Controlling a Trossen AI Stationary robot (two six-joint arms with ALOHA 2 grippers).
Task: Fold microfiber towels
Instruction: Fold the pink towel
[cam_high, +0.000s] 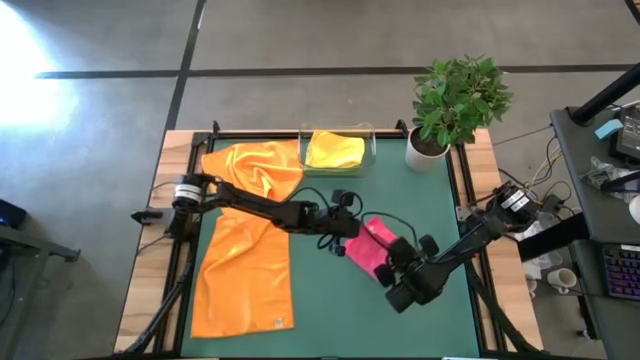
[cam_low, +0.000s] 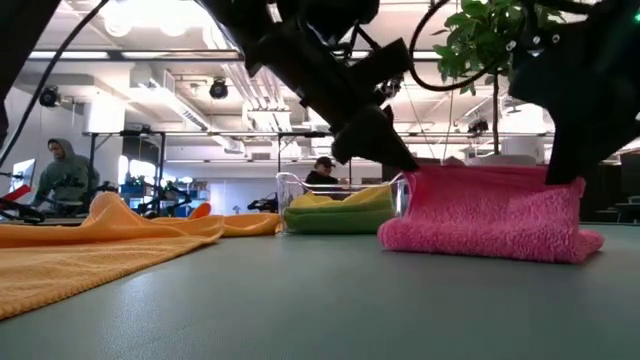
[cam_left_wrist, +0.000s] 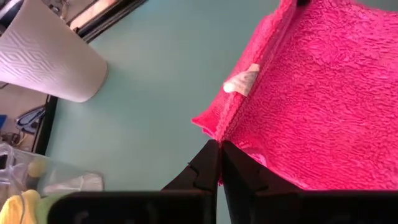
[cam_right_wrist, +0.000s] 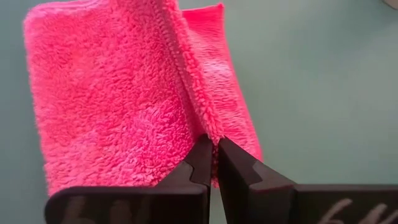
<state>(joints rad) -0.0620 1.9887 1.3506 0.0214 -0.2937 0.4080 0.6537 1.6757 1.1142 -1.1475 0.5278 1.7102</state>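
On the mat's left lie orange towels; mid-mat, the left gripper and right gripper each pinch the pink towel, apparently mid-fold. Lift both edges level, lay them down aligned.

Two orange towels, one yellow towel, one pink towel, one tray, one plant.
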